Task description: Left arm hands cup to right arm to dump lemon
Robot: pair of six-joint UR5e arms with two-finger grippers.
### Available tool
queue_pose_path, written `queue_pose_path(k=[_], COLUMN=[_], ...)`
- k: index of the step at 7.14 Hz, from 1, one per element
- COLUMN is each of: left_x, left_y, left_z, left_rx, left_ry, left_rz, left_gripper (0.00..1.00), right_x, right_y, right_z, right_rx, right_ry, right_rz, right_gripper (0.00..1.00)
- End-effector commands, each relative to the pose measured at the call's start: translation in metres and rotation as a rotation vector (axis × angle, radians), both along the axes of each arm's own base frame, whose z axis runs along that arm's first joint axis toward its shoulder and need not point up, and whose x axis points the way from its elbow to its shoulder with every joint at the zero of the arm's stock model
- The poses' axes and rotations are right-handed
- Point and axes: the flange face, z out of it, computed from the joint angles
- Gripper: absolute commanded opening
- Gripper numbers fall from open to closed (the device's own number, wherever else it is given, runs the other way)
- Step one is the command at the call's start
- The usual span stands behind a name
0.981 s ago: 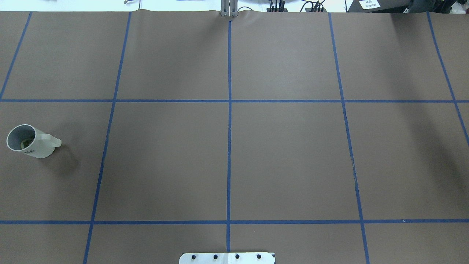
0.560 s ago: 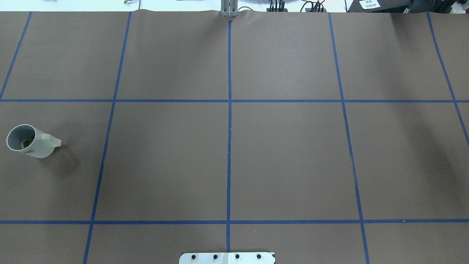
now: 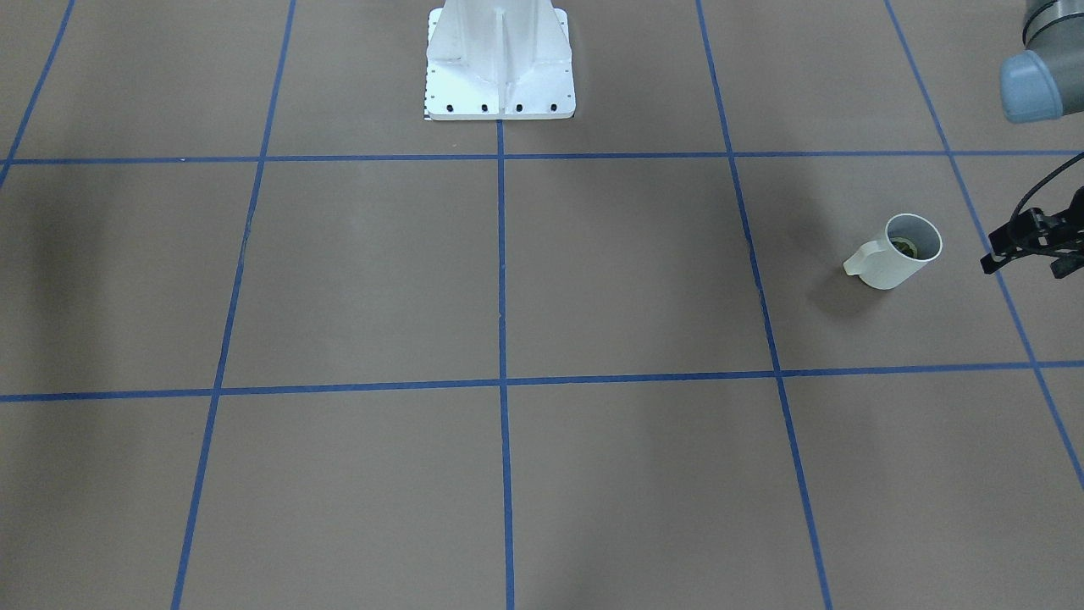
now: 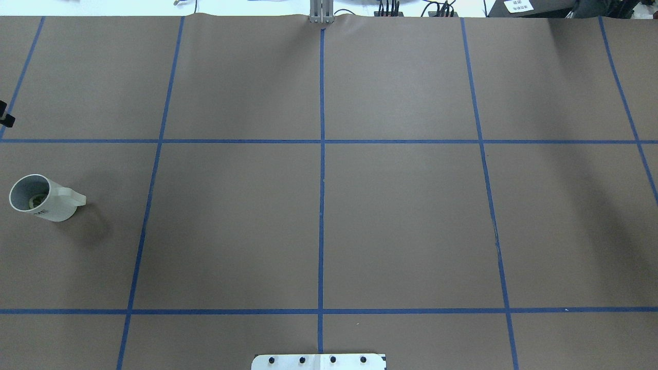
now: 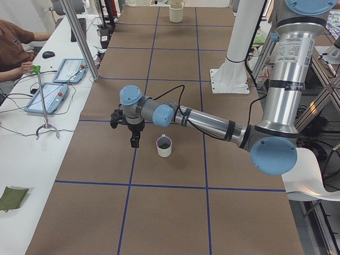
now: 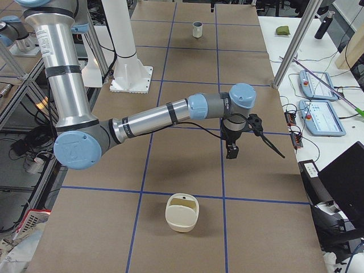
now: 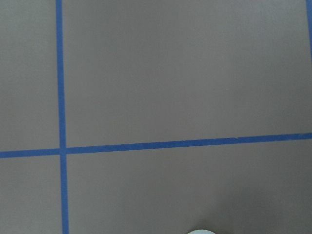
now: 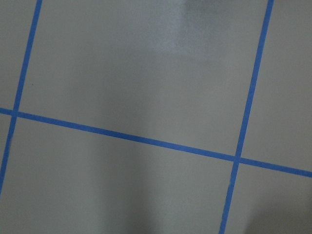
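Observation:
The cup (image 4: 47, 198) stands upright at the table's left end, handle toward the centre, with the lemon (image 4: 35, 201) inside. It also shows in the front view (image 3: 896, 254) and the left side view (image 5: 164, 146). The left arm (image 5: 207, 121) reaches out high over the table. The left gripper (image 5: 134, 140) hangs well above and to the side of the cup and does not touch it. I cannot tell whether it is open. Black wrist parts (image 3: 1029, 240) show at the frame edge. The right arm (image 6: 153, 116) stretches over the right end. The right gripper (image 6: 232, 152) points down, state unclear.
An off-white container (image 6: 182, 213) stands near the table's right end, in front of the right gripper. The white robot base (image 3: 500, 63) is at the middle of the near edge. A bench with tablets (image 5: 52, 96), a metal post (image 5: 79, 40) and a seated person (image 5: 13, 45) lie beyond the far edge.
A black part of the left arm has come into the overhead view at its left edge, above the cup. The cup and lemon have not moved.

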Motion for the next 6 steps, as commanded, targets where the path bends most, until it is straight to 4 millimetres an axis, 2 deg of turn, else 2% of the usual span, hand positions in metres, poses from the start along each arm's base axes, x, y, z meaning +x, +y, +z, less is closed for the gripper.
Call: queue_pose_path(k=[1,2,3,4,5,6], left_x=[0.016,0.024,0.045,0.062,0.067,0.07], left_y=[0.034,0.048,0.063,0.068,0.071,0.076], left_z=[0.027,0.043,0.058,0.064,0.065,0.08], left_rx=[-0.041,-0.021,-0.007,-0.014,-0.02,-0.044], left_ry=[-0.009,-0.004,-0.005,-0.008,-0.009,-0.02], left_rz=[0.053,0.078,0.128,0.164,0.174,0.187], left_gripper=[1.0,1.0,1.0,1.0,1.0,1.0], right_x=[-0.015,-0.016,-0.025,-0.028,-0.028,-0.03], right_y=[0.008,0.01,0.012,0.013,0.015,0.016], right_z=[0.003,0.009,0.008,0.011,0.014,0.014], right_rx=[0.017,0.019,0.044,0.058,0.052,0.051], right_ry=[0.005,0.002,0.0,-0.001,-0.001,-0.003], right_rz=[-0.029,-0.031,-0.047,-0.053,-0.053,-0.056], right_gripper=[1.0,1.0,1.0,1.0,1.0,1.0])
